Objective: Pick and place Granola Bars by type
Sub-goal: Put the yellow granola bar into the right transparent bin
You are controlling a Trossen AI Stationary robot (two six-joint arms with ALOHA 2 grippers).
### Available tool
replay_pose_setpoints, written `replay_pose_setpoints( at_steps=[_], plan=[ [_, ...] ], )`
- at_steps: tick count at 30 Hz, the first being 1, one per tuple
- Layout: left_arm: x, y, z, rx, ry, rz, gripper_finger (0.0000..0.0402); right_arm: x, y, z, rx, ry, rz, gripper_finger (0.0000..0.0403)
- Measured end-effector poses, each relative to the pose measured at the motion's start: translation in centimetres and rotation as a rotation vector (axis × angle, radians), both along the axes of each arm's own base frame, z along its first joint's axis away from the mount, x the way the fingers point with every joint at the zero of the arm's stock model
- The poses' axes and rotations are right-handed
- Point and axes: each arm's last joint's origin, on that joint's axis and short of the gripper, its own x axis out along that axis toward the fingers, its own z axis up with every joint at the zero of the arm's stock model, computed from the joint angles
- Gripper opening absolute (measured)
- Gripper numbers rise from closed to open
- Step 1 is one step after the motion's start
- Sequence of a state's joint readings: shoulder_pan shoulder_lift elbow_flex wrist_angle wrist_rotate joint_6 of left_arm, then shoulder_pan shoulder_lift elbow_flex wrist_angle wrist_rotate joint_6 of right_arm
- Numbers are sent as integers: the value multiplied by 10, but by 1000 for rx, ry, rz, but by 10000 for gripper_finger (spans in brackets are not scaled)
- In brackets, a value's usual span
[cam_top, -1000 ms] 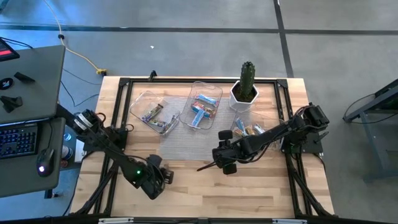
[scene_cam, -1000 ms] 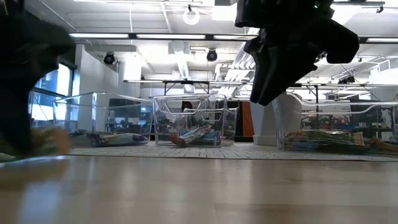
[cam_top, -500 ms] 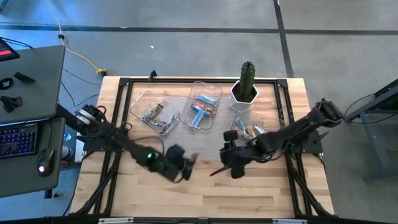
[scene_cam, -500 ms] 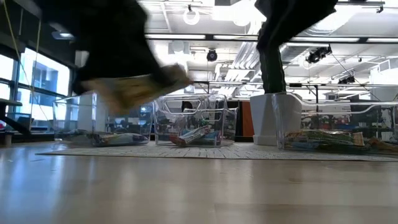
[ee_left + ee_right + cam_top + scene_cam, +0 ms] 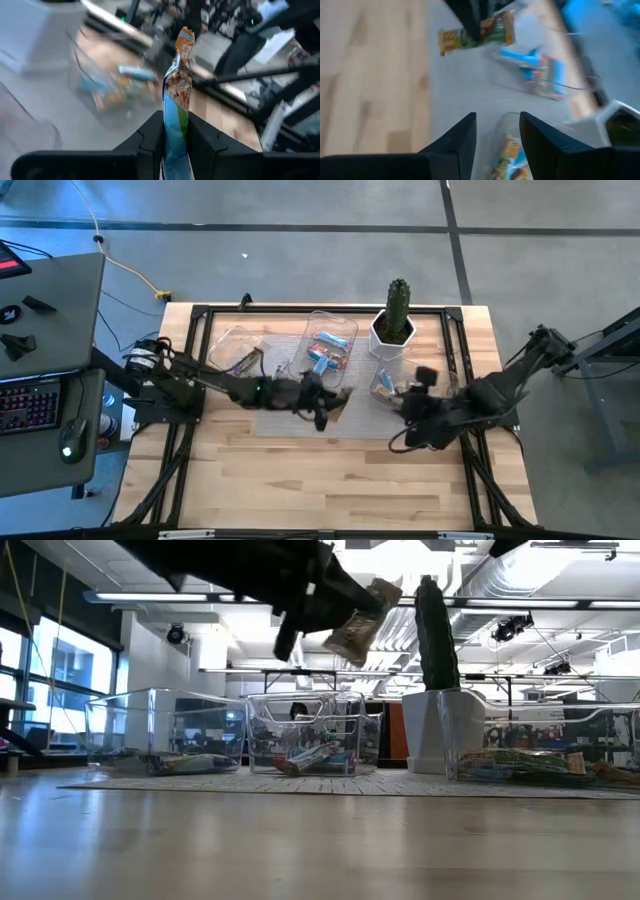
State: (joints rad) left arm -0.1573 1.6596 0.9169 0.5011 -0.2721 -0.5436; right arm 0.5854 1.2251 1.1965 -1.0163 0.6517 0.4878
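My left gripper (image 5: pixel 324 401) is shut on a green-tan granola bar (image 5: pixel 179 90), high above the grey mat (image 5: pixel 290 412) in front of the middle tray (image 5: pixel 326 350). The low view shows the bar (image 5: pixel 362 622) well clear of the table. My right gripper (image 5: pixel 408 432) is open and empty, over the near side of the right tray (image 5: pixel 398 388), which holds green-tan bars (image 5: pixel 509 156). Light blue bars (image 5: pixel 536 66) lie in the middle tray, and darker bars lie in the left tray (image 5: pixel 246 360). My left gripper pinches the bar (image 5: pixel 175 131) near its middle between its two fingers (image 5: pixel 153 134), its flat faces against them. The arm reaches in from the table's left. One end of the bar sticks out past the fingertips toward the right, tilted and lifted clear.
A cactus in a white pot (image 5: pixel 392 326) stands at the far edge between the middle and right trays. A black frame (image 5: pixel 200 315) borders the wooden table. Bare wood (image 5: pixel 320 480) lies on the near side. A desk with a keyboard (image 5: pixel 30 405) stands left of the table.
My left gripper has risen from the table's near left part and swung toward the far right, carrying the bar from table height up over the mat by the middle tray. My right gripper has drawn back from the table's centre toward the right tray.
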Motion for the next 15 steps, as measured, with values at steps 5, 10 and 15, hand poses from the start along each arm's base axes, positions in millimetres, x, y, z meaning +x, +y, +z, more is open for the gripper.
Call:
replay_pose_setpoints(
  at_steps=[5, 10, 15],
  plan=[
    [13, 30, 8, 99, -101, 54, 67, -18, -6, 6, -53, -114, -171, 134],
    [56, 44, 18, 253, -193, 7, 67, -17, -6, 6, -63, -115, -175, 134],
    [114, 44, 16, 425, -210, -10, 67, -16, -1, 4, 64, -51, -113, 134]
  ],
)
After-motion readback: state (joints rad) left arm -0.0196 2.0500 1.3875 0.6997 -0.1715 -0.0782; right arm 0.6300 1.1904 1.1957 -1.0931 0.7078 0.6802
